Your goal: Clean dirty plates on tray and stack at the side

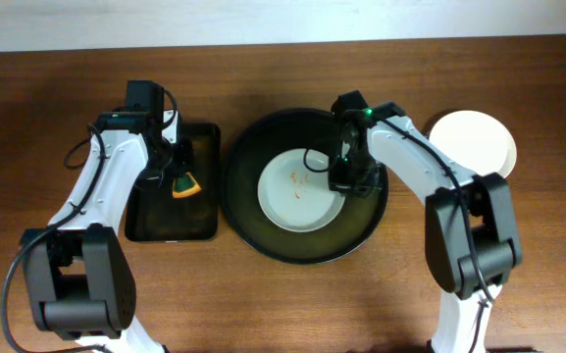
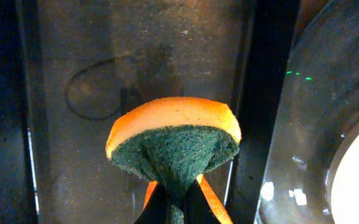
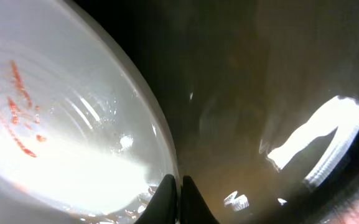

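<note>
Over small tray (image 1: 155,221), left jaws pinch sponge (image 2: 173,146); right jaws pinch smeared plate (image 1: 292,206) rim.

The overhead frame is filled almost wholly by a brown wooden table (image 1: 283,309), its grain run left to right. Along the top edge a pale off-white strip (image 1: 263,20) is seen; wall or floor cannot be told.
</note>
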